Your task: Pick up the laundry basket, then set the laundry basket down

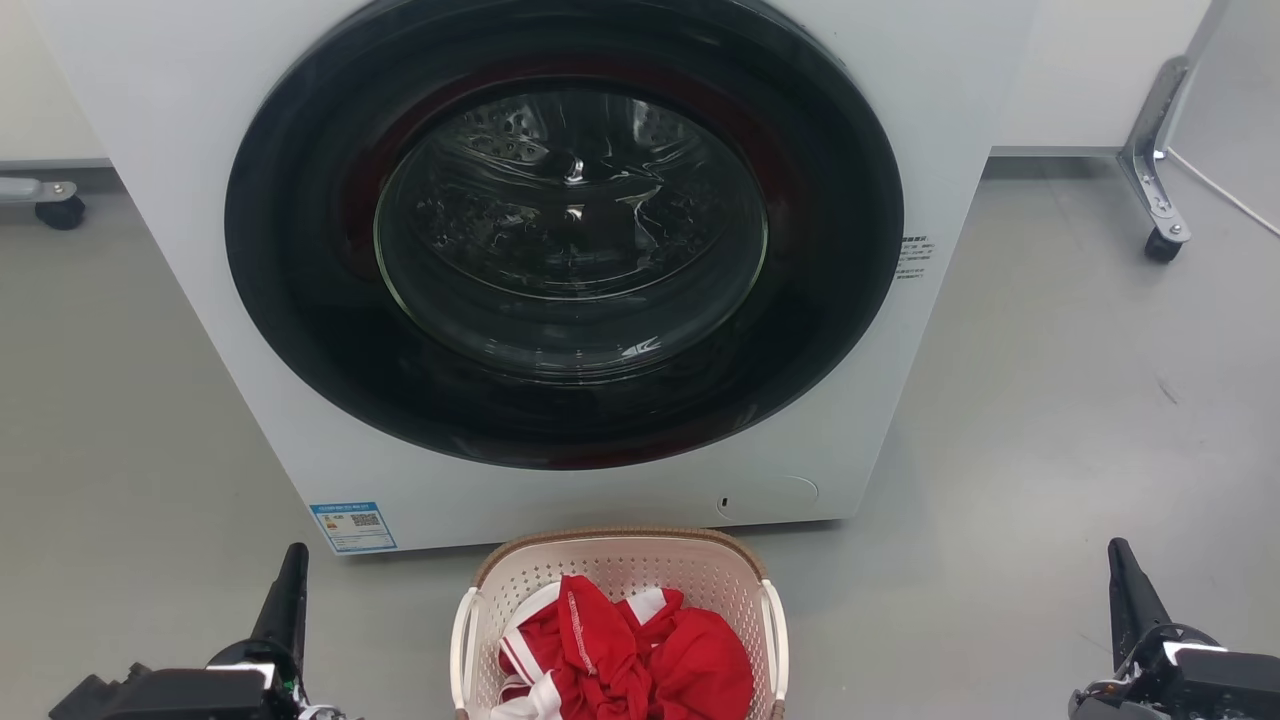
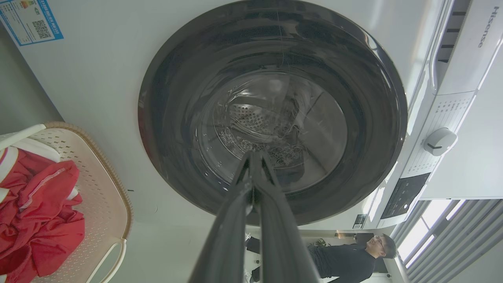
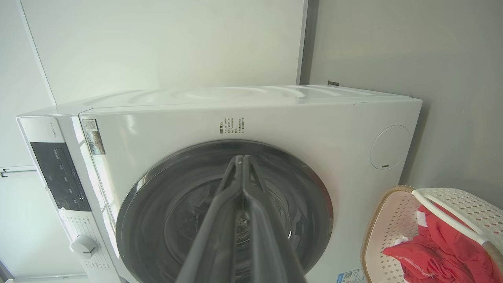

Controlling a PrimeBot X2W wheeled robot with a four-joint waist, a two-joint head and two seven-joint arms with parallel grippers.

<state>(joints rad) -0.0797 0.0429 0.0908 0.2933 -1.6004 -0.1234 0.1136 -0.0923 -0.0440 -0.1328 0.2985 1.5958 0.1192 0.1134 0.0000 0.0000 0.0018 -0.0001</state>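
Observation:
The laundry basket (image 1: 620, 565), cream perforated plastic with a brown woven rim and white side handles, stands on the floor right in front of the washing machine, holding red and white clothes (image 1: 625, 655). It also appears as the basket (image 2: 106, 188) in the left wrist view and the basket (image 3: 387, 232) in the right wrist view. My left gripper (image 1: 295, 552) is shut and empty, well left of the basket. My right gripper (image 1: 1117, 548) is shut and empty, far to its right. Both point toward the machine, as the left gripper (image 2: 253, 155) and right gripper (image 3: 239, 158) show.
A white front-loading washing machine (image 1: 200, 150) with a closed dark round door (image 1: 565, 230) stands straight ahead. A caster leg (image 1: 1160, 240) is at the far right, another caster (image 1: 60, 210) at the far left. A person (image 2: 349, 259) stands beyond the machine. Grey floor lies on both sides.

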